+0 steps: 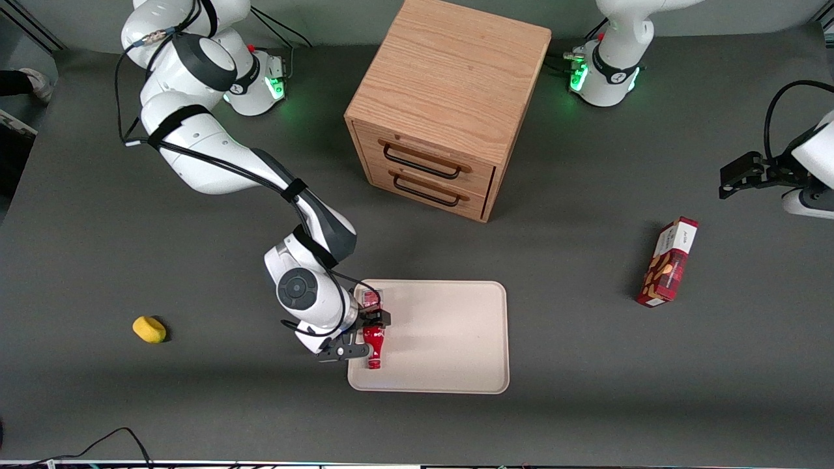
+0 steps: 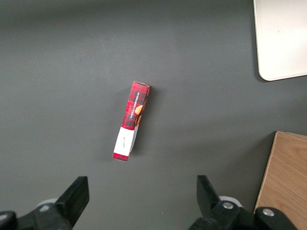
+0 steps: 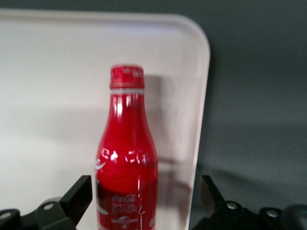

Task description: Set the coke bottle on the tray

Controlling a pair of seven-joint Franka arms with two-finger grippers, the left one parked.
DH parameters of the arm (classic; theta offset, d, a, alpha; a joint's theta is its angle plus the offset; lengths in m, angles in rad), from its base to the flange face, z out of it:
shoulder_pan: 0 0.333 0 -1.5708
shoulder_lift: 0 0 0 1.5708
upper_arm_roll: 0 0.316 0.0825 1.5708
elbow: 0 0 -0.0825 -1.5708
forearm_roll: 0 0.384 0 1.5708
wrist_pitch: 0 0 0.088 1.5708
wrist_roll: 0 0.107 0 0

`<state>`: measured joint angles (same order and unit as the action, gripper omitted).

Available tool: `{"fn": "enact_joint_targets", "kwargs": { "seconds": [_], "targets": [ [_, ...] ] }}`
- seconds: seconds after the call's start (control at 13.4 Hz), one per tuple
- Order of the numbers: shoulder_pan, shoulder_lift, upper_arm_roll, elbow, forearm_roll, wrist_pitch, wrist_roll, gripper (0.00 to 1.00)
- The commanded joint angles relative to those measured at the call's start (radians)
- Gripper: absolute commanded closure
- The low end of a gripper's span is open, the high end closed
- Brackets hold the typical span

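Front view: coke bottle (image 1: 373, 344) lay over the tray (image 1: 449, 339) at its 9 o'clock edge, cap pointing to 6. Jaws of the gripper (image 1: 368, 332) stood apart, flanking the bottle body loosely. Wooden drawer cabinet (image 1: 443, 111) stood farther off at 12 o'clock.

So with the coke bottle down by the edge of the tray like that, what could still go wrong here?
The coke bottle sits close to the tray rim at the working arm's end, so a nudge could tip it over the rim onto the table.

The end effector is open around the bottle, with one finger close beside it. A sideways pull-out might catch it, so retreating straight back looks safer.
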<state>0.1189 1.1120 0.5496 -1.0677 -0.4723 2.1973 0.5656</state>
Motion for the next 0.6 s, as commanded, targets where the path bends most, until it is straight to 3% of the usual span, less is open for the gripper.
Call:
{"fn": "enact_joint_targets", "kwargs": {
  "seconds": [0.0,0.15,0.37,0.52],
  "targets": [
    [-0.001,-0.069,-0.005,-0.006,-0.02,-0.043,0.014,0.0],
    [-0.01,-0.141,0.0,-0.006,-0.016,-0.103,0.011,0.0],
    [-0.022,-0.306,0.01,-0.008,-0.002,-0.319,0.011,0.0],
    [-0.039,-0.421,0.015,-0.008,0.055,-0.475,0.008,0.0]
  ]
}}
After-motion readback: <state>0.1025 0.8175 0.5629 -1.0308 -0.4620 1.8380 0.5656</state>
